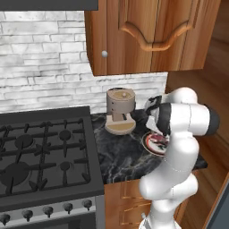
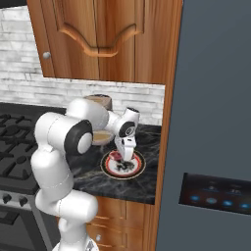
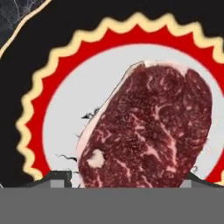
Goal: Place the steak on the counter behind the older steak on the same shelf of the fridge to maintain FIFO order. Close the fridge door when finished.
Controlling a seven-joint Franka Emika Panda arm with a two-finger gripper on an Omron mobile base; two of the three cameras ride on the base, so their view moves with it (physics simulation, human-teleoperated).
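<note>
Steak (image 3: pixel 148 131) is at the plate (image 3: pixel 65 113), between the hand's (image 2: pixel 127 158) parted fingers, grip unclear.

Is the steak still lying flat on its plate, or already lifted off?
Unclear whether it has left the plate: the hand view shows the steak against the white centre, with the end effector down over it.

The steak (image 3: pixel 148 131) is at a plate (image 2: pixel 139 168) on the counter (image 2: pixel 147 188) — stove (image 1: pixel 40 152) to its left, fridge door (image 2: pixel 215 122) to its right. A coffee machine (image 1: pixel 120 109) stands behind the plate, against the wall.
</note>
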